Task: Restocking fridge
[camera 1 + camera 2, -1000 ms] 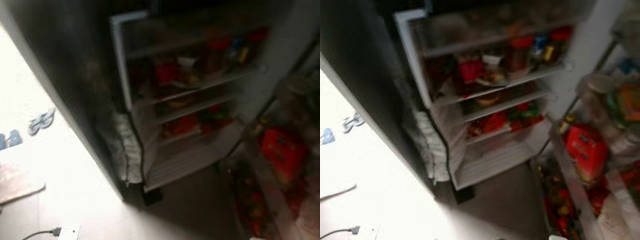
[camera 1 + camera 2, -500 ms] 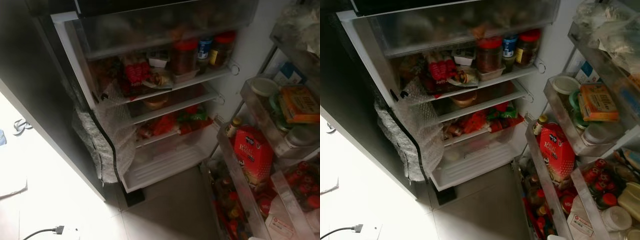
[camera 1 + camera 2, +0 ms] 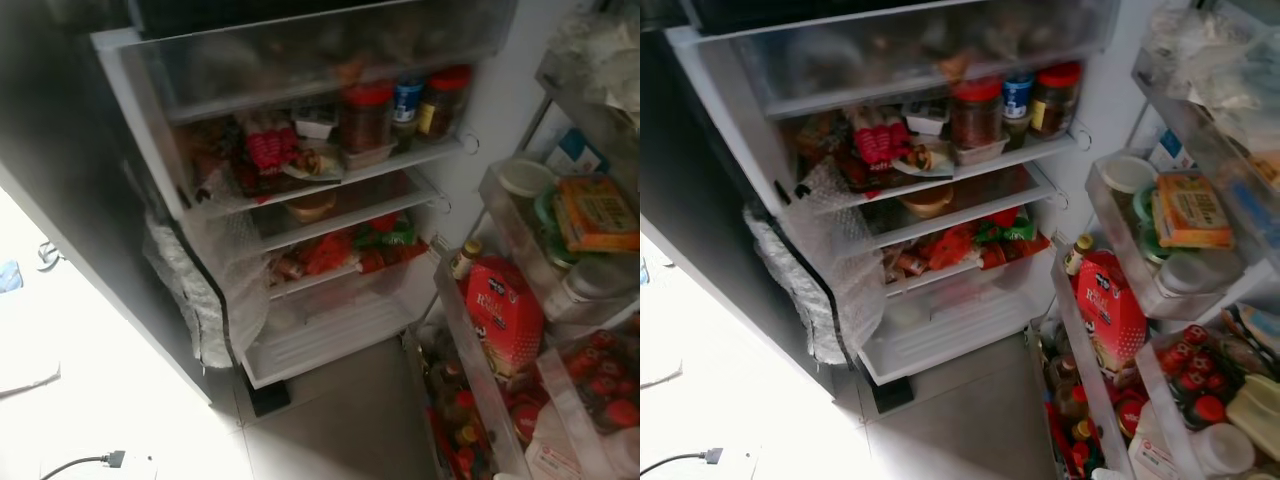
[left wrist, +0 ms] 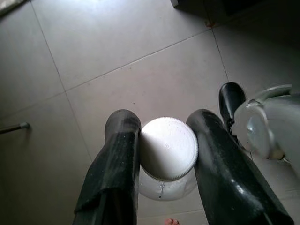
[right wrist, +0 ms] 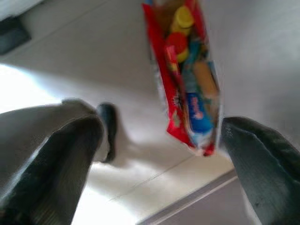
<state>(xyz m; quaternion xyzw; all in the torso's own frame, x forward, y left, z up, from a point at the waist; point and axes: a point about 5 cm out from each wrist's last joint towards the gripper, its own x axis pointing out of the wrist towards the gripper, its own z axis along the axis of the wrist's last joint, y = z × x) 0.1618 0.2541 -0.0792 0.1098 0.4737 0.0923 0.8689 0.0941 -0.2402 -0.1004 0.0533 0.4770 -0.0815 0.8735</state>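
Observation:
The fridge [image 3: 720,130] stands open before me. Its shelves [image 3: 970,170] hold jars with red lids [image 3: 976,108], red packets [image 3: 875,145] and bagged food lower down. The lowest white shelf [image 3: 950,325] is mostly bare. In the left wrist view my left gripper [image 4: 166,140] is shut on a white bottle [image 4: 168,150] by its ribbed white cap, above the tiled floor. In the right wrist view my right gripper [image 5: 159,136] is open and empty, above a door rack of bottles and red packets.
The open door's racks [image 3: 1095,330] stand at the right, packed with a red carton [image 3: 1110,310], a yellow box [image 3: 1188,212], tubs and small bottles. Bubble wrap [image 3: 830,290] hangs on the fridge's left edge. A cable and socket [image 3: 110,460] lie on the bright floor at left.
The head view has swung toward the fridge and sharpened from a blur, then shifted slightly; that is camera motion. The fridge's contents have not moved.

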